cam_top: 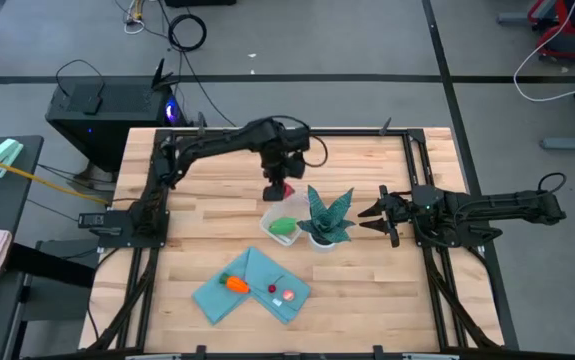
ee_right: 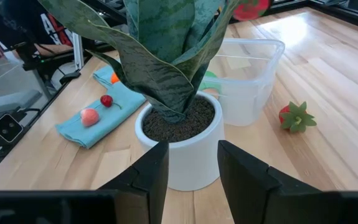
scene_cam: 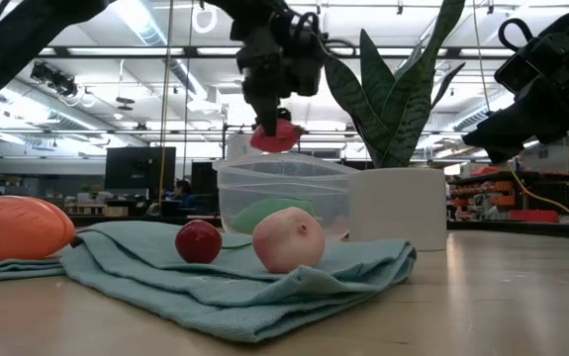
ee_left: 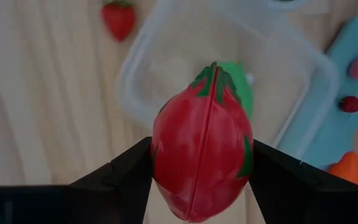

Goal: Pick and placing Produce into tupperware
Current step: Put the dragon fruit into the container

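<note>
Arms, two, dark.
Left gripper (ee_left: 200,177) raised mid-table, fingers clamped; right gripper (ee_right: 191,171) raised at right, fingers parted.

We are looking at a grey floor (cam_top: 387,40) crossed by dark lines, cables (cam_top: 187,30) lying on it, and ceiling lights (scene_cam: 145,20) glowing overhead.

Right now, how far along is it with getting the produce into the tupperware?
Done: a green piece lies in the tupperware. In hand: the left hand holds a red dragon fruit above it. Left: carrot, cherry and peach on the cloth, strawberry on the table.
</note>
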`<action>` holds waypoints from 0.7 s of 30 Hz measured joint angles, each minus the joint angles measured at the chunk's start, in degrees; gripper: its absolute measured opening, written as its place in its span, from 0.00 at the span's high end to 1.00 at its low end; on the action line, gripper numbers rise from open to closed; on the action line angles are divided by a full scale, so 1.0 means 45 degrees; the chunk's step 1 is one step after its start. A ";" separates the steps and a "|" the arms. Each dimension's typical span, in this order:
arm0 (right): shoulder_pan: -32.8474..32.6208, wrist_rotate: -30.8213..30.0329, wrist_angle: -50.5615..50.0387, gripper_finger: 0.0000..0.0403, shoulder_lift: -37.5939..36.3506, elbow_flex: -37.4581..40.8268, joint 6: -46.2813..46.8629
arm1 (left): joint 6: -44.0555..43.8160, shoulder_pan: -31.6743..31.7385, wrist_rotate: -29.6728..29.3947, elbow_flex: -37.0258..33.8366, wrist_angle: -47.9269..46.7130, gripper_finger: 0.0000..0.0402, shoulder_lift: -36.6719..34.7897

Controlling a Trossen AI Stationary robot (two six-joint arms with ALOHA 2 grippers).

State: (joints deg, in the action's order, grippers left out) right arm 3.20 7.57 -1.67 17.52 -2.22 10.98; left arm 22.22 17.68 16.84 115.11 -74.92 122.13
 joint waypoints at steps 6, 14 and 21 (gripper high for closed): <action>0.0000 0.0000 0.0000 0.64 0.0000 0.0000 0.0000 | 0.0160 -0.0657 0.0000 0.0000 0.0439 0.38 0.0000; 0.0000 0.0000 0.0000 0.64 0.0000 0.0000 0.0003 | 0.0210 -0.0993 -0.0006 -0.0005 0.1954 0.40 0.0041; 0.0000 0.0000 0.0000 0.64 0.0000 0.0000 0.0000 | 0.0212 -0.0958 -0.0024 -0.0734 0.2651 0.38 0.0118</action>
State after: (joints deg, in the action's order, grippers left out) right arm 3.20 7.57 -1.67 17.52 -2.22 10.98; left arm 23.17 13.37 16.73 111.81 -62.99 122.66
